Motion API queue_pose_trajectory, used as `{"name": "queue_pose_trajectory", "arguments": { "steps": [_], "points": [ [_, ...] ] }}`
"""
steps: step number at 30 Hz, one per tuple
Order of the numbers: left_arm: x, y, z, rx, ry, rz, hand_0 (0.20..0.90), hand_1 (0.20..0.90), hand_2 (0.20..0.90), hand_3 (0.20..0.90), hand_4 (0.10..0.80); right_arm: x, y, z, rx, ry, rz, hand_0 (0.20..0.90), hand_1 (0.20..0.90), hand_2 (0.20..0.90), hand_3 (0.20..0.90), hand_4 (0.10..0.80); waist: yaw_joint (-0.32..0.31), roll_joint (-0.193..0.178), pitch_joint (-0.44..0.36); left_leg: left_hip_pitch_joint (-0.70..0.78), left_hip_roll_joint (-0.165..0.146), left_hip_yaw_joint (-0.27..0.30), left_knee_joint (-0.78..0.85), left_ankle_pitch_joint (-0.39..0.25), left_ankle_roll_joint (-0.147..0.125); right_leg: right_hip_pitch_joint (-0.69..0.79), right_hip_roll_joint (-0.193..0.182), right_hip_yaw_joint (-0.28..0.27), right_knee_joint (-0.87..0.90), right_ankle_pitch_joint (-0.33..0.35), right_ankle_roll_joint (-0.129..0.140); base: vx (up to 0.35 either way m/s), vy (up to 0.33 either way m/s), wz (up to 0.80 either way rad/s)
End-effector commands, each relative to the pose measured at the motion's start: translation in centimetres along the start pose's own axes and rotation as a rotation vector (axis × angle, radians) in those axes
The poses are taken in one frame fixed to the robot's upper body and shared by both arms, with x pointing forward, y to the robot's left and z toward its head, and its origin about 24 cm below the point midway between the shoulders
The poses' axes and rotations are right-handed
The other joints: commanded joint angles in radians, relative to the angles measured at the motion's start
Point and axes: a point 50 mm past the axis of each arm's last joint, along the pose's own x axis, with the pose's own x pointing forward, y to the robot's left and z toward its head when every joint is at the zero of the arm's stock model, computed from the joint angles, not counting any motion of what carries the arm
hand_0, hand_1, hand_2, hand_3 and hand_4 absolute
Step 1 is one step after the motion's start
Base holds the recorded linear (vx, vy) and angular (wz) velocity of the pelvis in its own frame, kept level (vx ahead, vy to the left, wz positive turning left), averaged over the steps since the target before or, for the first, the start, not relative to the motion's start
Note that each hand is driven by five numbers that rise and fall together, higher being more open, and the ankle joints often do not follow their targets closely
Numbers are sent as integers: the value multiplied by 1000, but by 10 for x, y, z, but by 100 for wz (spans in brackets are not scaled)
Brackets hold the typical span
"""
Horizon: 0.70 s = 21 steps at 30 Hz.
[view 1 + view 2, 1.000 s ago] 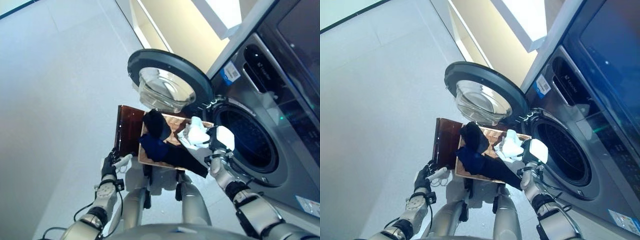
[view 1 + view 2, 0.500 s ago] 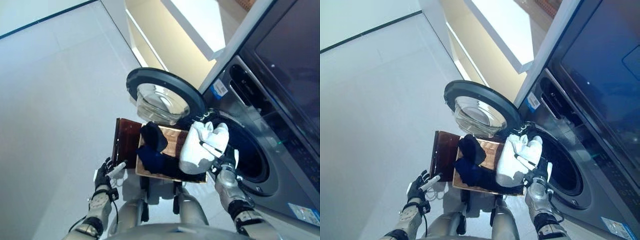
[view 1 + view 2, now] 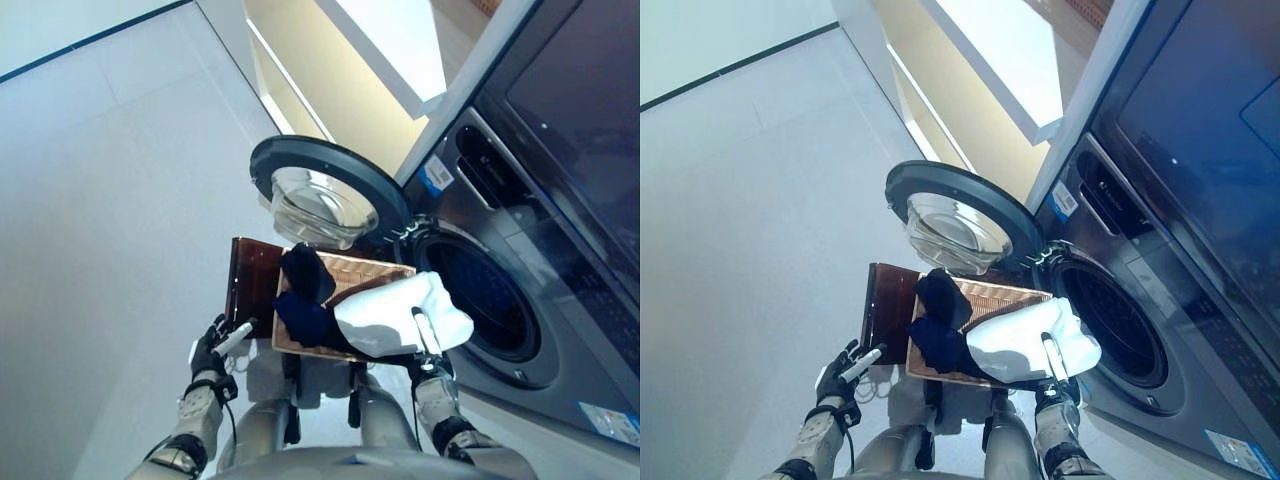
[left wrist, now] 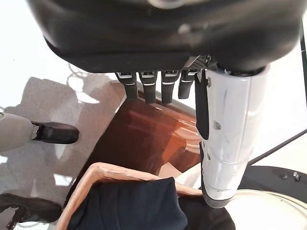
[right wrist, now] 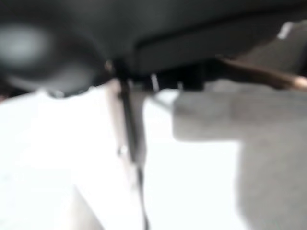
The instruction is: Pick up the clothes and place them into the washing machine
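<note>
Currently a white cloth (image 3: 400, 315) is held up by the right hand (image 3: 428, 362), clamped on it, beside the washing machine (image 3: 500, 300); dark clothes (image 3: 305, 290) lie in the basket (image 3: 350, 270); the left hand (image 3: 213, 348) hangs relaxed, fingers apart.

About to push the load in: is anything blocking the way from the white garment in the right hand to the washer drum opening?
Nothing visible blocks it. The white cloth garment, gripped by the right hand, hangs beside the round dark drum opening of the grey washing machine, above the woven basket. The round glass door is swung open, away to the far side.
</note>
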Motion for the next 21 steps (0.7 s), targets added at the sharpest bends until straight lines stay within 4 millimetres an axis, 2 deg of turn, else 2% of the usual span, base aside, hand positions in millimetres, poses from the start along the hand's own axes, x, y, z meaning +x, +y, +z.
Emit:
{"name": "queue_pose_trajectory", "arguments": {
  "steps": [1, 4, 11, 12, 13, 15, 17, 19, 20, 21],
  "points": [
    [9, -12, 21, -78, -84, 2, 900, 900, 900, 900, 800, 5, 27, 25, 177, -133, 70, 200, 200, 200, 200, 300, 15, 8, 7, -64, -28, -19, 105, -85, -57, -2, -3, 6, -1, -6, -6, 0, 0, 0],
    [9, -20, 23, -89, -97, -13, 900, 900, 900, 900, 800, 6, 35, 28, 303, -159, 39, 200, 200, 200, 200, 300, 15, 24, 17, -70, -29, -17, 105, -88, -57, -10, -1, 11, 1, -8, -7, 0, 0, 0],
    [8, -29, 24, -84, -103, -40, 900, 900, 900, 900, 800, 9, 52, 49, 377, -229, 21, 200, 200, 200, 200, 300, 20, 45, 32, -98, -33, -11, 108, -79, -56, -41, -5, 18, 10, -3, -10, 0, 0, 0],
    [7, -33, 24, -90, -107, -53, 900, 900, 900, 900, 800, 10, 59, 59, 436, -263, 14, 200, 200, 200, 200, 300, 22, 55, 39, -99, -34, -11, 109, -84, -57, -42, -5, 20, 12, -9, -10, 0, 0, 0],
    [7, -33, 24, -90, -108, -54, 900, 900, 900, 900, 800, 10, 59, 60, 437, -263, 14, 200, 200, 200, 200, 300, 22, 55, 39, -103, -35, -11, 109, -79, -56, -45, -6, 20, 11, -4, -11, 0, 0, 0],
    [7, -32, 22, -76, -100, -55, 900, 900, 900, 900, 800, 12, 66, 76, 448, -302, 9, 200, 200, 200, 200, 300, 27, 63, 41, -108, -34, -10, 108, -82, -57, -52, -5, 22, 11, -8, -11, 0, 0, 0],
    [7, -32, 22, -76, -103, -58, 900, 900, 900, 900, 800, 12, 70, 85, 440, -321, 17, 200, 200, 200, 200, 300, 29, 66, 41, -114, -35, -9, 106, -76, -57, -59, -6, 21, 9, -2, -11, 0, 0, 0],
    [6, -30, 21, -65, -98, -63, 900, 900, 900, 900, 800, 12, 75, 107, 488, -378, 15, 200, 200, 200, 200, 300, 33, 73, 41, -118, -35, -12, 104, -80, -58, -63, -5, 23, 9, -7, -11, 23, -9, 0],
    [6, -31, 21, -66, -99, -64, 900, 900, 900, 900, 800, 12, 76, 108, 489, -379, 16, 200, 200, 200, 200, 300, 34, 73, 41, -123, -36, -12, 104, -75, -58, -67, -6, 23, 9, -3, -12, 21, -12, 4],
    [5, -29, 20, -63, -98, -63, 900, 900, 900, 900, 800, 12, 79, 125, 526, -423, 1, 200, 200, 200, 200, 300, 38, 81, 39, -125, -36, -12, 103, -78, -59, -72, -6, 25, 11, -8, -11, 2, -7, 5]
  ]
}}
